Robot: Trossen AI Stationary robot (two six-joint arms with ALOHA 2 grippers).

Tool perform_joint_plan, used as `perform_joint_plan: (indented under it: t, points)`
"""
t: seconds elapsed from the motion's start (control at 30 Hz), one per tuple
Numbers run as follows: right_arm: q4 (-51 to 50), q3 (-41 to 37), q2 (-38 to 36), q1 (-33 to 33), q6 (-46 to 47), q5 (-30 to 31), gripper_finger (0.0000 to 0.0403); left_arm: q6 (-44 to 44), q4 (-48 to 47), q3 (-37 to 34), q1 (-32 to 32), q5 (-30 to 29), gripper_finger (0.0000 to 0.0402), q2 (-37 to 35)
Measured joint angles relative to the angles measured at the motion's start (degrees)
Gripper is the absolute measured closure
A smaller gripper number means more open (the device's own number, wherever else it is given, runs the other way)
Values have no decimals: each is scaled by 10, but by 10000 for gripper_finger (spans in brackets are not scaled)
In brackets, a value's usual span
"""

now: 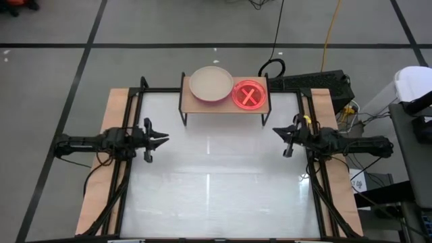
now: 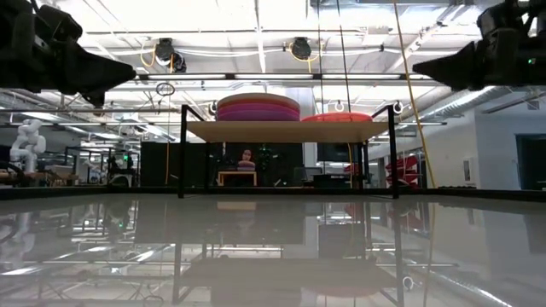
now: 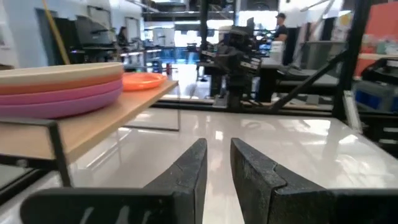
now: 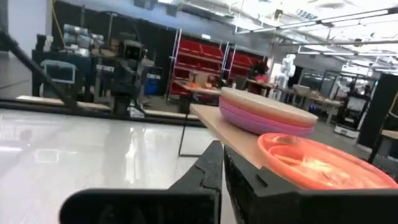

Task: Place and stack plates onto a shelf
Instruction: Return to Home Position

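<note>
The shelf [image 1: 192, 104] stands on its thin black legs at the table's far edge. On its left half rests a stack of large plates [image 1: 211, 84], beige on top with magenta and purple below [image 3: 62, 87]. On its right half lie the small translucent plates [image 1: 249, 95], which look red-orange from above. My left gripper [image 1: 166, 140] hovers over the table's left side with a small gap between its fingers [image 3: 217, 165]. My right gripper [image 1: 275, 132] hovers over the right side, shut [image 4: 222, 162]. Both are nearer than the shelf, point inward and hold nothing.
The glossy white tabletop [image 1: 216, 182] stretches between the two arms and out to the near edge. Black frame rails run along both sides. Cables and a dark box [image 1: 324, 84] lie beyond the far right corner. People stand in the room behind [image 3: 281, 25].
</note>
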Motion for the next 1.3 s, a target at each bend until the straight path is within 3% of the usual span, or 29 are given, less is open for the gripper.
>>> perform_joint_plan:
  t: [0.23, 0.5, 1.3]
  points:
    - [7, -1, 1, 1, 8, 0, 402, 14, -8, 0, -1, 29, 393, 1]
    - [4, -2, 0, 1, 69, 0, 403, -47, -7, 0, -1, 35, 396, 1]
    - [3, -3, 0, 1, 69, -1, 403, -42, -5, 0, -1, 35, 397, 1]
